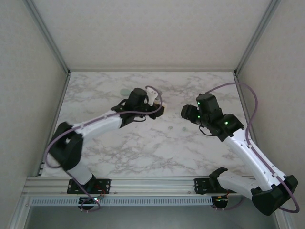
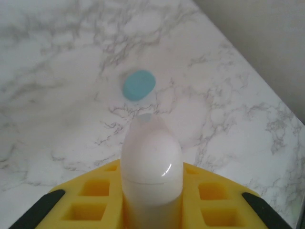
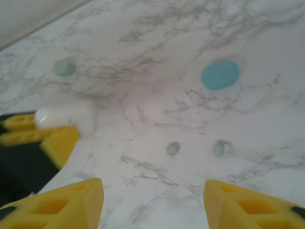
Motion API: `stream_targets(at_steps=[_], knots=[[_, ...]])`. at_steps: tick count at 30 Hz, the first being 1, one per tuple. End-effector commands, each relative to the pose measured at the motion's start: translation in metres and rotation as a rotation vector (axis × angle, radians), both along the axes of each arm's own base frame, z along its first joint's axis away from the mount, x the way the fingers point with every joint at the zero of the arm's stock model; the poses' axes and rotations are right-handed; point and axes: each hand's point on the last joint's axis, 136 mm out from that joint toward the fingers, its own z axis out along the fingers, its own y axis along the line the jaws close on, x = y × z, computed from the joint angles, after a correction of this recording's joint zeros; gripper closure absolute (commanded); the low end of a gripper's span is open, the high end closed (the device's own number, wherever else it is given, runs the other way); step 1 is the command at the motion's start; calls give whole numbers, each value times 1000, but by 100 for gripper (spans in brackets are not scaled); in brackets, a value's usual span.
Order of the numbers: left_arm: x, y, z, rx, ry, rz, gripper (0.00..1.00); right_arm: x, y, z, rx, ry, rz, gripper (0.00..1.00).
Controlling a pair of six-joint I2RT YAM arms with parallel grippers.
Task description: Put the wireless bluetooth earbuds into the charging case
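**Marble surface (image 1: 143,157), one grip closed, one wide**

Seen from above, both arms reach toward the middle of the surface, the left hand (image 1: 156,106) and right hand (image 1: 187,113) facing each other nearer the far edge. At the left wrist, the left hand is clamped on a white charging case (image 2: 152,162), a blue case (image 2: 139,85) lying beyond it. At the right wrist, the right hand's fingers stand apart over bare marble; two mint earbuds (image 3: 173,149) lie side by side just ahead, short of the blue case and a mint case (image 3: 64,67).
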Motion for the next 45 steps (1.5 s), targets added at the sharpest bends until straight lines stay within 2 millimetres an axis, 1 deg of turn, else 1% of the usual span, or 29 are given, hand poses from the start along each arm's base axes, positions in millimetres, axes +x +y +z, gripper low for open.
stream_targets(at_steps=[1,3,4,6,8,11,16,21,24,25,28,31,35,37,38,40,43,44,45], knots=[[16,-19,-29,-38,259,24,93,-3,-9,-2,35,-1,-61,41],[27,-31,-45,-34,324,32,92,-6,-11,-6,43,8,-69,41],[33,-35,-56,-21,368,47,92,-8,-12,-8,48,11,-76,41],[41,-45,-71,-33,443,50,91,-11,-16,-11,58,14,-95,41],[51,-49,-88,-32,518,84,91,-14,-18,-14,71,13,-109,41],[59,-50,-107,-27,565,119,92,-17,-21,-17,80,16,-123,41],[61,-48,-124,-1,596,140,90,-21,-24,-23,76,31,-135,41],[62,-45,-138,9,622,165,88,-20,-22,-25,84,37,-137,41],[63,-40,-142,29,619,180,82,-19,-21,-27,86,43,-136,41],[64,-35,-143,47,611,193,77,-19,-21,-28,83,47,-135,41],[66,-24,-142,96,580,215,66,-18,-20,-28,79,51,-131,41],[70,-12,-134,140,536,229,56,-17,-19,-29,78,54,-130,41],[74,3,-117,178,482,232,47,-17,-16,-32,84,61,-122,40],[76,10,-106,190,455,235,39,-16,-15,-34,84,67,-119,40],[77,13,-100,192,443,238,37,-16,-14,-33,85,65,-116,40],[79,21,-87,199,412,240,30,-15,-12,-32,84,58,-98,39],[81,35,-62,199,354,244,29,-11,-6,-35,75,43,-52,38],[82,41,-57,205,339,256,29,-10,-3,-36,69,40,-33,38],[84,49,-48,210,308,275,28,-8,-1,-37,63,44,-20,38]])
